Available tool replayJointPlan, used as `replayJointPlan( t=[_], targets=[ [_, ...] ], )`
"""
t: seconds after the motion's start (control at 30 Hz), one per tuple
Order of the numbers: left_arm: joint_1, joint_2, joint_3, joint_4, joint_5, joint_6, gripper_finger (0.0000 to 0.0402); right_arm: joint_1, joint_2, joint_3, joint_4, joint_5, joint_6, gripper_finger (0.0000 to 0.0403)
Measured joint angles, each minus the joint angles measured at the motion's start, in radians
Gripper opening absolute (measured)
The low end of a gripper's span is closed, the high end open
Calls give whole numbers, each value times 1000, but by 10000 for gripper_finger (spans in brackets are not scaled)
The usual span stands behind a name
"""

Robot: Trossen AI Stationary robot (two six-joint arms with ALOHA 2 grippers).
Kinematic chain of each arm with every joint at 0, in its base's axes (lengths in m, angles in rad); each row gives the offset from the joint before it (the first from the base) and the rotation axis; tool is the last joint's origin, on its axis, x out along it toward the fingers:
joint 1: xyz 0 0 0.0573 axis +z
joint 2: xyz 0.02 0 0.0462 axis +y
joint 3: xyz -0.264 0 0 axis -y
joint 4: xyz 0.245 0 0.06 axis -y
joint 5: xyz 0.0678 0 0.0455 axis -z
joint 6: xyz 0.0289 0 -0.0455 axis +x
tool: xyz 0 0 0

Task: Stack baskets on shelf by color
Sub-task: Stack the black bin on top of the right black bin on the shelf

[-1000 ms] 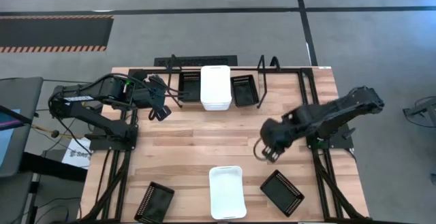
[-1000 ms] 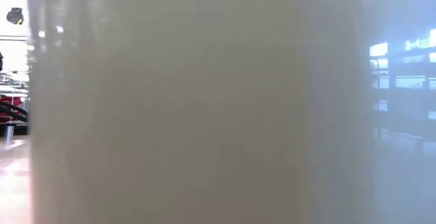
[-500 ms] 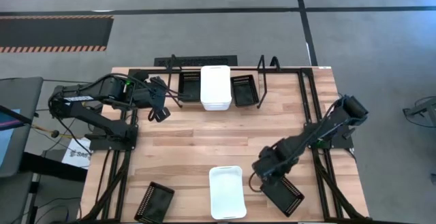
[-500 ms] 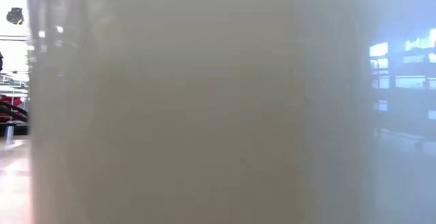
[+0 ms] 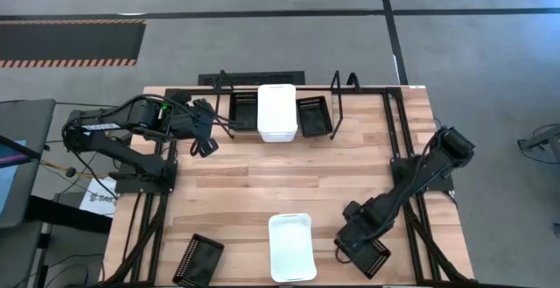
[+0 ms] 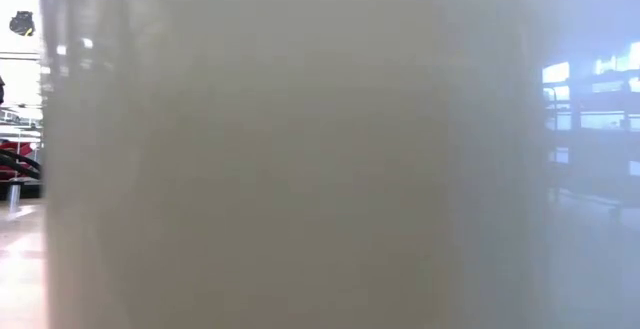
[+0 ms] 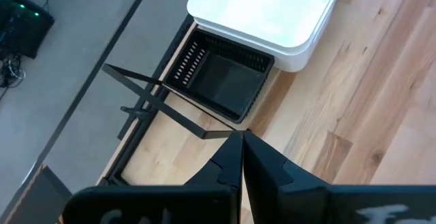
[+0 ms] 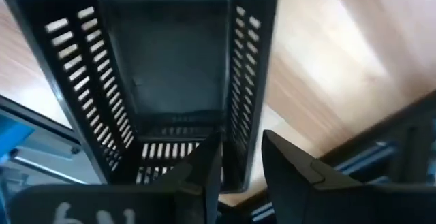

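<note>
From above, the right pincer (image 5: 357,238) sits over a black basket (image 5: 371,253) at the counter's (image 5: 236,183) near right, the basket's long axis running diagonally. A white basket (image 5: 290,246) lies just left, another black one (image 5: 198,259) near left. On the far shelf (image 5: 341,87), a white basket (image 5: 277,111) stands between two black ones. The low view is blocked by a pale blur. The left pincer (image 7: 241,157) is closed, idle near the shelf. The right wrist view shows slightly parted fingers (image 8: 204,163) straddling the basket's end wall (image 8: 235,149).
</note>
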Motion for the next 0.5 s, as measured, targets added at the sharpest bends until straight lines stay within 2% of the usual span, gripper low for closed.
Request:
replayJointPlan(
  t=[0.2, 0.33, 0.5],
  targets=[
    [0, 0, 0, 0, 2, -10, 0, 2, 3, -120, 210, 0, 13, 164],
    [0, 0, 0, 0, 3, -31, 0, 2, 10, -170, 222, 2, -8, 181],
    [0, 0, 0, 1, 3, -49, 0, -14, 5, -199, 225, 0, -30, 182]
  ],
)
